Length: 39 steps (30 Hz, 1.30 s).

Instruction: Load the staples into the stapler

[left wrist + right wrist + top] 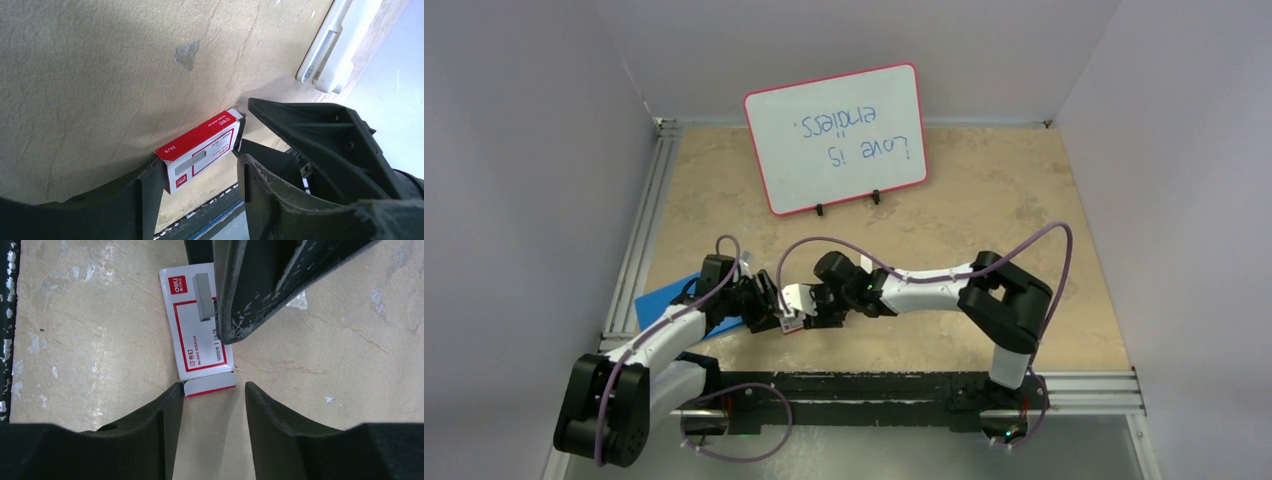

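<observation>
The small red staple box (pixel 200 147) with a white label lies on the table between my left gripper's (pixel 200 162) open fingers. The staples themselves are hidden inside it. In the right wrist view the box (pixel 195 330) lies label up, with its end flap (pixel 210 385) open toward my right gripper (pixel 213 390). That gripper is open and empty, with a fingertip on either side of the flap. A slim white object that looks like the stapler (pixel 322 52) lies on the table beyond the right gripper. It does not show in the top view, where both grippers meet at the box (pixel 793 312).
A red-framed whiteboard (pixel 834 135) stands at the back. A flat blue sheet (pixel 659 305) lies under the left arm. Metal rails run along the left edge (pixel 646 200) and the near edge (pixel 904 392). Walls close in both sides.
</observation>
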### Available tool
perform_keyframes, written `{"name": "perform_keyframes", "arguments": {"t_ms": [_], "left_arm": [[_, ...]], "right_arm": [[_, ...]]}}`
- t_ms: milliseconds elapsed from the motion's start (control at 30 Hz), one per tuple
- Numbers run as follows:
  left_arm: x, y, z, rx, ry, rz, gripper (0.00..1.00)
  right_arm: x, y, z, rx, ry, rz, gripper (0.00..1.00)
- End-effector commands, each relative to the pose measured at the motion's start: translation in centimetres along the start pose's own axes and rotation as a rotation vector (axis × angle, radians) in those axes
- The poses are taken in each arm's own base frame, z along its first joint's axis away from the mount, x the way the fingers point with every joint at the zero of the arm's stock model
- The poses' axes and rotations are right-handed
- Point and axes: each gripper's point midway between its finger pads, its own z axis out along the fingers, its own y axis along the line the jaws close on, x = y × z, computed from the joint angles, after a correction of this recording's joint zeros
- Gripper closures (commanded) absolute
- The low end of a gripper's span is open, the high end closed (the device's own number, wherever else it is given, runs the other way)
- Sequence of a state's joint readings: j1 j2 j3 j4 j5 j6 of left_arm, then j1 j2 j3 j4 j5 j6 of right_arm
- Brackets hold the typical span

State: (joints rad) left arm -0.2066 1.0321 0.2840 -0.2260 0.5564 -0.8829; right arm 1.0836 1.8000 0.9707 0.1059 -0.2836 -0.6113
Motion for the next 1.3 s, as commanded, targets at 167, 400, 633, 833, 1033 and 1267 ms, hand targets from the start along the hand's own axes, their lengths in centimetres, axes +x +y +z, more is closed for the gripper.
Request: {"name": "perform_keyframes", "arguments": {"t_ms": [167, 400, 633, 833, 1033, 1267], "left_arm": [[0.5, 1.2, 0.0, -0.062, 0.006, -0.033, 0.44], [0.4, 1.1, 0.0, -0.065, 0.003, -0.034, 0.41], [0.3, 0.6, -0.3, -0.057, 0.006, -0.037, 0.41], [0.6, 0.7, -0.3, -0.049, 0.014, -0.047, 0.43], [1.0, 0.7, -0.2, -0.039, 0.029, -0.049, 0.44], [1.3, 0.4, -0.2, -0.018, 0.049, -0.042, 0.41]], "right_arm": [[3.7, 3.0, 0.7, -0.138, 0.124, 0.012, 0.52], [4.1, 4.3, 0.9, -0.209, 0.143, 0.013, 0.51], [4.6, 4.5, 0.9, -0.214, 0.160, 0.012, 0.67], [4.9, 4.8, 0.5, -0.220, 0.167, 0.034, 0.71], [5.1, 4.2, -0.2, -0.194, 0.172, 0.048, 0.69], [5.2, 4.0, -0.8, -0.204, 0.180, 0.084, 0.55]]}}
